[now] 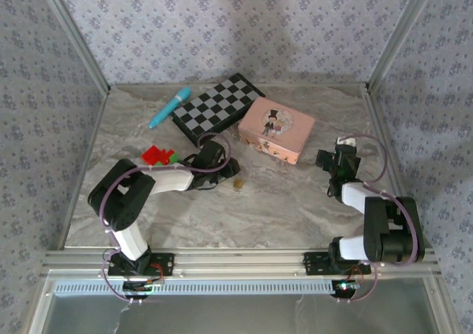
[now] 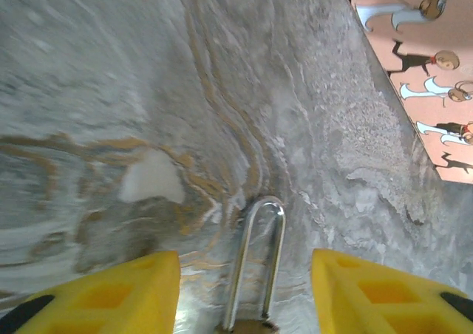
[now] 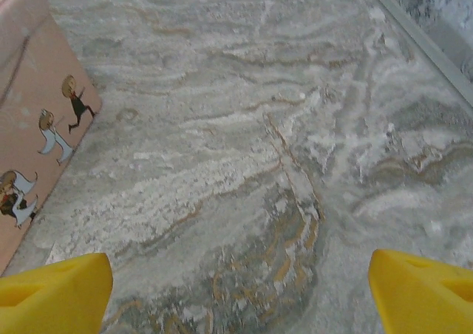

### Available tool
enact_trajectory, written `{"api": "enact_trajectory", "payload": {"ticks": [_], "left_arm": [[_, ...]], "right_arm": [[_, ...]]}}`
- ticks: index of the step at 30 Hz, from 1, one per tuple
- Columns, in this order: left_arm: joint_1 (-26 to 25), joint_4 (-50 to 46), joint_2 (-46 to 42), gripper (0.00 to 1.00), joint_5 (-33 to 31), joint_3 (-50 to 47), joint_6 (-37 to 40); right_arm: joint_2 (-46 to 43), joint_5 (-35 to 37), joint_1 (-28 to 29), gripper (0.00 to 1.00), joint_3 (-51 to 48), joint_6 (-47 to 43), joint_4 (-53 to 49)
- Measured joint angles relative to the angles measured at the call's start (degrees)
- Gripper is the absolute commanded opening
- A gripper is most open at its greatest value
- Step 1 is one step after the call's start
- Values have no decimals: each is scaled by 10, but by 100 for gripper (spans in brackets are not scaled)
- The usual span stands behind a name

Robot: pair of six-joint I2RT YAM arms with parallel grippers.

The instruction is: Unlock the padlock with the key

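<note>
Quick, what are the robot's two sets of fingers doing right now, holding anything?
Left gripper: open, straddling the padlock, not gripping it.
Right gripper: open, holding nothing.

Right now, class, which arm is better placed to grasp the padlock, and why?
Left. Its open tool has a finger on either side of the padlock, while the right tool hangs open over the table, well away from it.

The grey marbled table (image 1: 281, 208) carries a checkerboard (image 1: 218, 107) at the back, with a teal pen (image 1: 171, 107) just left of it and a pink tin (image 1: 276, 130) just right of it. A red block (image 1: 154, 155) and a green piece (image 1: 171, 157) lie together at the left. The padlock (image 1: 238, 184) lies flat near the middle.
</note>
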Motion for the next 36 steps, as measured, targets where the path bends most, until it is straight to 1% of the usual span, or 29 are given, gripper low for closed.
{"api": "enact_trajectory", "payload": {"ticks": [2, 4, 5, 9, 10, 11, 13, 16, 18, 20, 23, 26, 28, 31, 33, 36], "left_arm": [[20, -23, -26, 54, -7, 0, 22], [54, -46, -62, 59, -16, 0, 57], [70, -55, -77, 59, -20, 0, 73], [167, -106, -145, 65, -34, 4, 162], [195, -121, -157, 65, -36, 8, 183], [222, -133, -166, 66, -38, 13, 201], [278, -152, -178, 66, -44, 20, 235], [353, -154, -188, 66, -54, 17, 272], [386, -136, -196, 66, -78, -3, 295], [402, -110, -202, 65, -110, -34, 325], [407, -69, -202, 65, -156, -83, 377], [407, -2, -197, 65, -181, -131, 424], [407, 59, -184, 65, -189, -160, 455], [407, 142, -169, 64, -187, -192, 488], [407, 196, -163, 64, -169, -207, 505], [407, 309, -129, 65, -140, -243, 522]], "right_arm": [[12, -2, 2, 91, -9, -17, 52], [30, -6, 5, 91, -13, -32, 96], [38, -7, 7, 91, -15, -37, 115], [92, -7, 19, 94, -36, -57, 208], [99, -8, 21, 95, -40, -59, 211], [100, -8, 22, 100, -43, -60, 211], [101, -3, 23, 100, -42, -61, 219], [101, -1, 18, 100, -42, -61, 226], [101, 0, 16, 100, -42, -61, 228], [101, 1, 16, 100, -42, -61, 229], [101, 3, 16, 100, -42, -61, 229], [101, 3, 16, 100, -42, -61, 229], [101, 3, 16, 100, -42, -61, 229], [101, 4, 16, 100, -42, -61, 229], [101, 5, 16, 100, -42, -61, 229], [101, 5, 16, 100, -42, -61, 229]]}}
